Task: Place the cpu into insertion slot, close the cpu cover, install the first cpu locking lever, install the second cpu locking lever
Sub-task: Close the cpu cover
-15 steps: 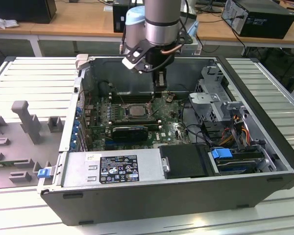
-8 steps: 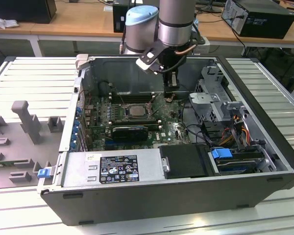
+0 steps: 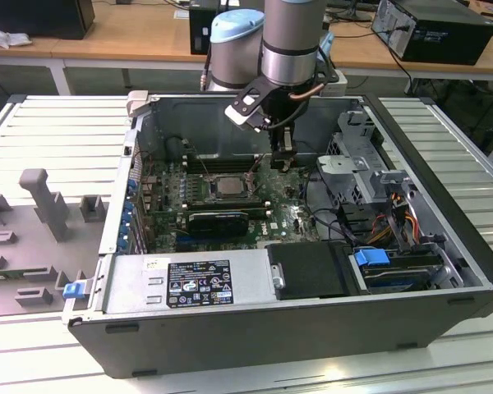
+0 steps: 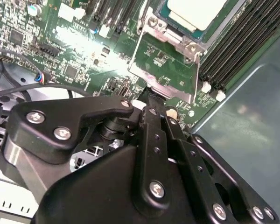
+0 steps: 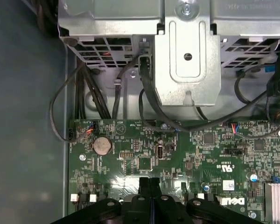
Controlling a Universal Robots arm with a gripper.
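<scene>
The cpu (image 4: pixel 196 11), with its silver-grey top, lies flat in the insertion slot (image 3: pixel 230 197) on the green board. The cpu cover (image 4: pixel 164 86), a thin metal frame with a square window, stands swung up from its hinge at the slot's edge and tilts toward my gripper. My gripper (image 4: pixel 150 99) hangs inside the case just to the exterior view's right of the slot. Its two black fingers (image 5: pixel 144 183) are pressed together with no gap, and their tips are close to the cover's free edge. I see nothing between the fingers.
A metal drive cage (image 5: pixel 186 51) with black cables (image 5: pixel 149 102) rises beyond the board's edge. Long black memory slots (image 4: pixel 228 51) flank the socket. A black ribbed block (image 3: pixel 218 220) and the power supply (image 3: pixel 189 283) sit nearer the case front. The grey case wall (image 4: pixel 252 121) is close by.
</scene>
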